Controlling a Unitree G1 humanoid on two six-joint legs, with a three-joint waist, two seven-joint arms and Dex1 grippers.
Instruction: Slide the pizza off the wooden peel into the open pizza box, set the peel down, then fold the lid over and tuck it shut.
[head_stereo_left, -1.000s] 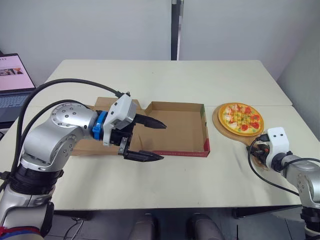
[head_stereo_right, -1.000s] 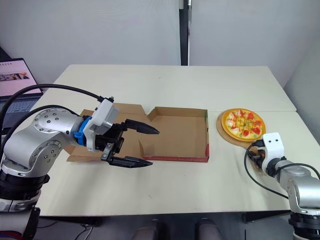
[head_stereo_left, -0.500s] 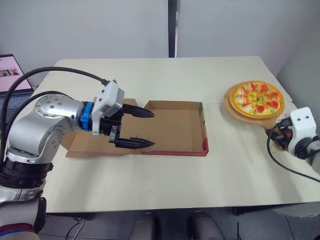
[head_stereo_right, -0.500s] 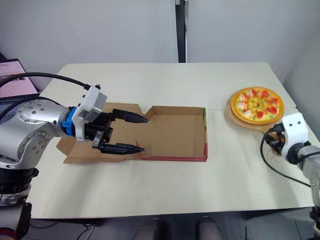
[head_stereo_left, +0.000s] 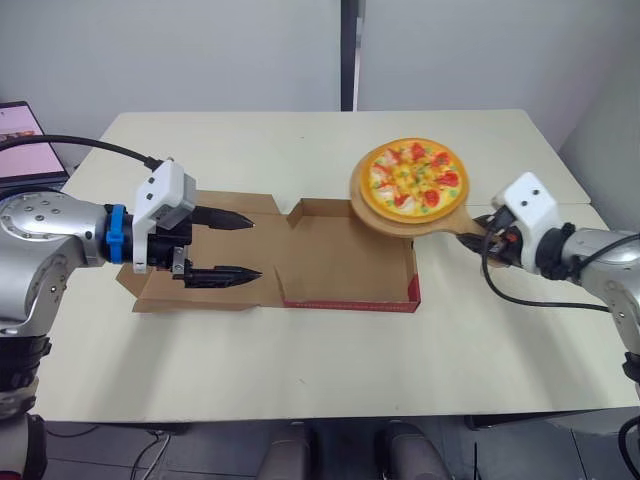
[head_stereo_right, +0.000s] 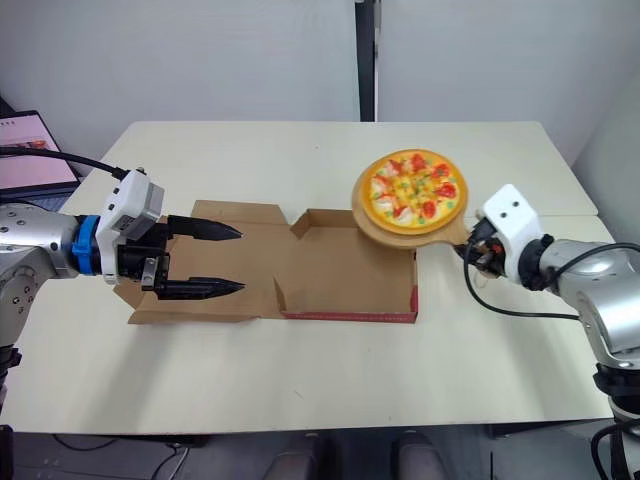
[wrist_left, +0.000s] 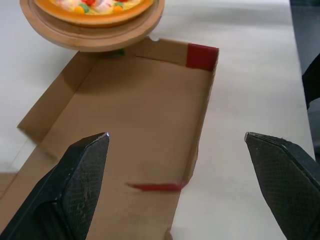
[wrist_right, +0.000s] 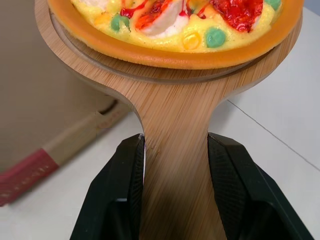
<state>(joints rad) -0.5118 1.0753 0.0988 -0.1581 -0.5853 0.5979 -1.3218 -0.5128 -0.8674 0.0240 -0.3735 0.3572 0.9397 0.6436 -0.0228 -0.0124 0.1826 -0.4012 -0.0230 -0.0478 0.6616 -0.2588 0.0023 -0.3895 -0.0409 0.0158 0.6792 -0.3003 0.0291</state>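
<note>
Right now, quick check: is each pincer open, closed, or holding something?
Left pincer: open, holding nothing.
Right pincer: closed on the handle of the peel, which carries the pizza.

Head looks down; wrist views close — both showing peel (wrist_left: 95, 39).

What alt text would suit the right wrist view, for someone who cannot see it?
The right gripper clamps its two black fingers on the handle of a wooden peel carrying a pizza, held above a corner of the open pizza box.
</note>
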